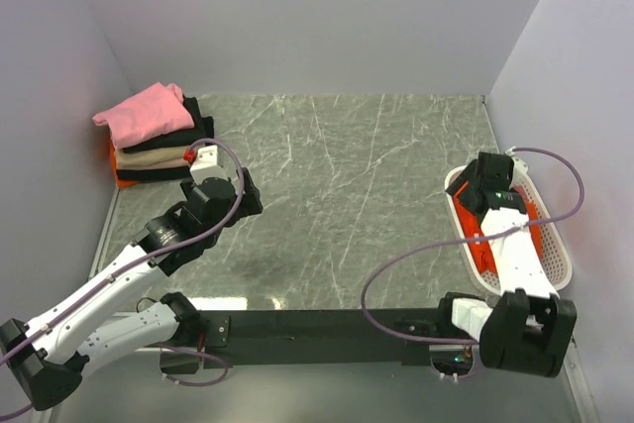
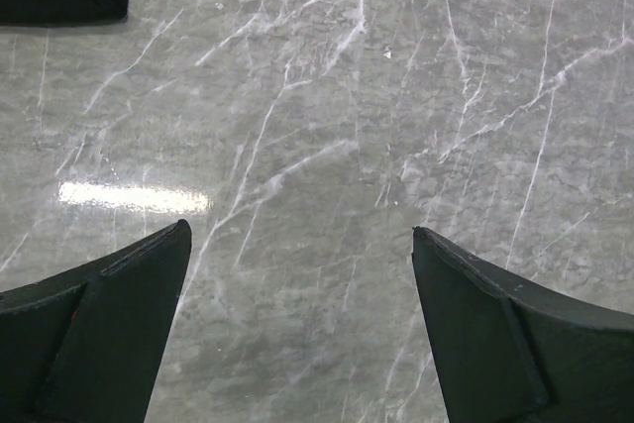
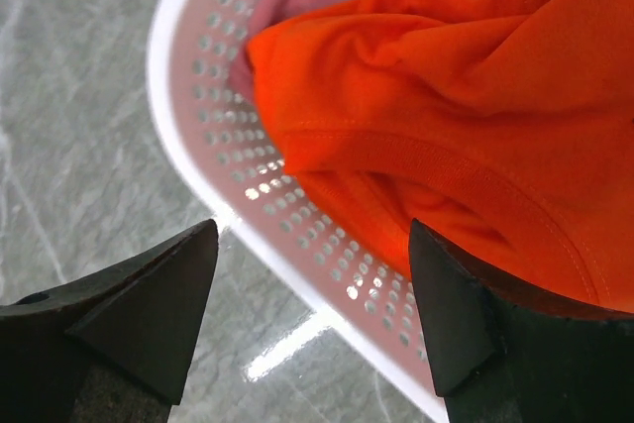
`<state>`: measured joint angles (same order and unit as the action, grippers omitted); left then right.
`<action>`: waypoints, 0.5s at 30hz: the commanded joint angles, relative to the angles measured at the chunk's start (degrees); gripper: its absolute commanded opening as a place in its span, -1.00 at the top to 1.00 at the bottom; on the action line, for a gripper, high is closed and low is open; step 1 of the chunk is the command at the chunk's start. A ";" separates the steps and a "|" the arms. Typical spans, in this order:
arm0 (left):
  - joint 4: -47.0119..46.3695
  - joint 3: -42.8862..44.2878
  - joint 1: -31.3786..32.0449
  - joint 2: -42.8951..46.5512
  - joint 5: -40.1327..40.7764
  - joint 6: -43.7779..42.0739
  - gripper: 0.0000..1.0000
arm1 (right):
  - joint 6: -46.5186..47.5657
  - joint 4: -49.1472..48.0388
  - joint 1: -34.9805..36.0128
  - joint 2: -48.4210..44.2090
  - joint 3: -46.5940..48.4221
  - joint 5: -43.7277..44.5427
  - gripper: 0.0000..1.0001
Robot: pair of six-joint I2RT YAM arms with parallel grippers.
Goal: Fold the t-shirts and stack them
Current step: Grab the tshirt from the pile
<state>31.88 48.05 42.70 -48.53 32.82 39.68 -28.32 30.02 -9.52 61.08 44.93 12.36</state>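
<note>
Crumpled orange t-shirt (image 3: 466, 116), soft knit with a stitched hem, heaped in a white perforated plastic basket (image 3: 213, 96) just beneath the right gripper (image 3: 313, 230), whose jaws stand wide apart, holding nothing. Left gripper (image 2: 300, 230), equally wide and empty, hangs over the glossy veined marble table (image 2: 347, 96). The folded shirt stack (image 1: 149, 136), pink on top, lies beyond it to its left.

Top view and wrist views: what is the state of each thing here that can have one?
stack of t-shirts: folded, piled at the far left corner, pink t-shirt on top.
orange t-shirt: crumpled, unfolded, in the basket.
basket: upright on the table, holding shirts.
left gripper: open, empty, above bare table.
right gripper: open, empty, above the basket's rim.
</note>
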 commanded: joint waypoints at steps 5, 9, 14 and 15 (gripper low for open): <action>-2.61 -0.59 -0.42 1.34 0.58 -1.45 -0.99 | -1.74 -6.20 -2.96 7.38 2.27 2.05 -0.67; -2.61 -0.59 -0.51 1.69 0.93 -1.45 -0.99 | -2.01 -7.08 -3.75 11.25 3.67 3.37 -0.65; -2.61 -0.50 -0.42 2.21 1.19 -1.36 -0.99 | -2.27 -8.75 -4.81 14.85 4.38 4.60 -0.52; -2.26 -0.59 -0.42 2.30 1.20 -1.27 -0.99 | -2.27 -8.75 -5.07 15.29 4.38 4.95 -0.39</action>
<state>30.92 47.79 42.54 -47.31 32.91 39.57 -29.82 24.56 -13.67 75.37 46.72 14.50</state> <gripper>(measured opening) 0.994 0.734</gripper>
